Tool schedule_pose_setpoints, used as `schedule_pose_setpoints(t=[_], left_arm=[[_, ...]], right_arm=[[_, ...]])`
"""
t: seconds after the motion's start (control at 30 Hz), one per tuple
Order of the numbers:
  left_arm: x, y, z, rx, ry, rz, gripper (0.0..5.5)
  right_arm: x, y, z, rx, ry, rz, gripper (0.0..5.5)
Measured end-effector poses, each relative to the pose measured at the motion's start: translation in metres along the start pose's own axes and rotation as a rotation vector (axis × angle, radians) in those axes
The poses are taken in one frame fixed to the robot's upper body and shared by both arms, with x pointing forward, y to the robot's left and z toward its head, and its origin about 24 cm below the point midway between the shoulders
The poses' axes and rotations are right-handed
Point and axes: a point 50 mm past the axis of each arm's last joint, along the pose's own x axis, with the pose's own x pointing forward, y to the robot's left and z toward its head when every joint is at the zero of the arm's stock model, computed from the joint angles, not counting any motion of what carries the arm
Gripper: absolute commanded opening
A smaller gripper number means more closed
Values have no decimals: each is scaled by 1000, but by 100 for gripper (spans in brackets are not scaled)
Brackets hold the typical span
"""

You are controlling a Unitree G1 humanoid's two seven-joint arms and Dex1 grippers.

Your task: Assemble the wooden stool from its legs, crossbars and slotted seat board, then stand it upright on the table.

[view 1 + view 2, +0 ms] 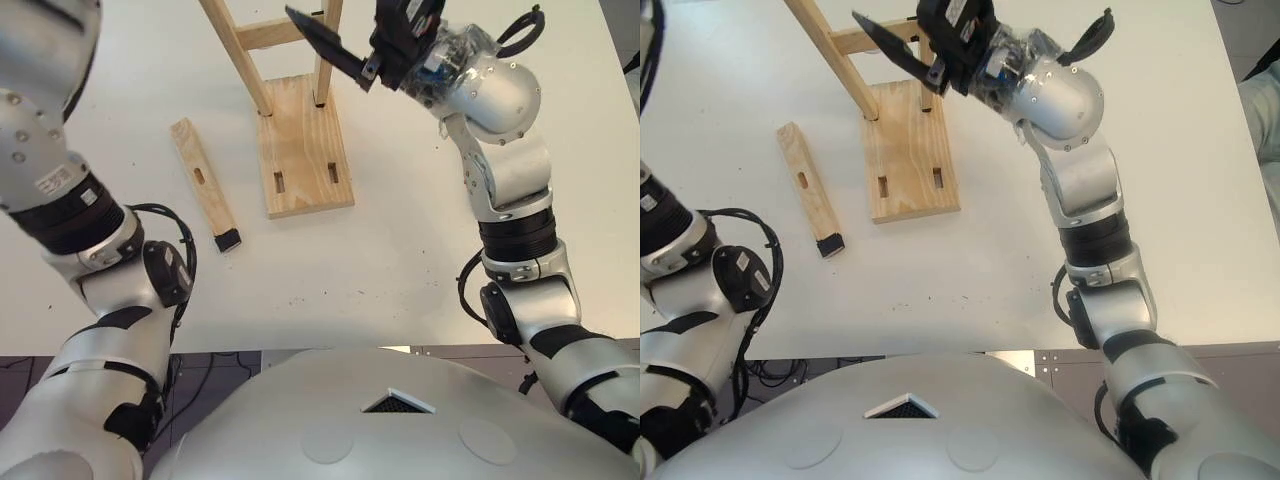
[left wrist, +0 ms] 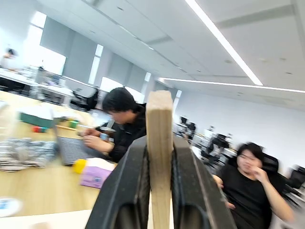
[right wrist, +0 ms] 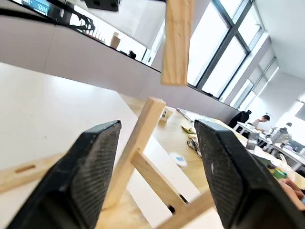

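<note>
The slotted seat board (image 1: 303, 145) is laid flat with two legs (image 1: 243, 65) set in it, seemingly joined by a crossbar (image 1: 270, 33); a loose leg (image 1: 205, 190) is laid alongside.

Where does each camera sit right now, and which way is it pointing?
Left and right eye: on the head, looking down at the table; seat board, two standing legs, loose leg, left arm and right arm at the edges.
Left wrist: on the left arm, facing out into the room; its jaws clamp a wooden piece.
Right wrist: on the right arm, facing the standing legs and crossbar between its open jaws.
Shared: eyes and right wrist both show the standing legs.
</note>
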Motion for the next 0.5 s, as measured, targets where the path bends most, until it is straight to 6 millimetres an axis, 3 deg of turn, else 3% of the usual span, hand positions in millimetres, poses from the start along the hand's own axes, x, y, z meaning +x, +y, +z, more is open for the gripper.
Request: schedule_pose_setpoints(t=[0.07,0.2,0.27,0.37,0.5], left_arm=[[-12,13,-4,53,49,106,37],[-48,50,-40,152,219,408,37],[-66,64,-69,130,303,527,37],[-88,74,-105,18,354,661,37],[-98,84,-112,-58,329,782,37]], right_arm=[[-10,-12,-7,-6,39,-137,376],[-41,-41,-20,26,104,-454,429],[-43,-43,-24,18,129,-489,463],[-41,-41,-27,7,140,-489,466],[-46,-35,-34,19,166,-501,466]])
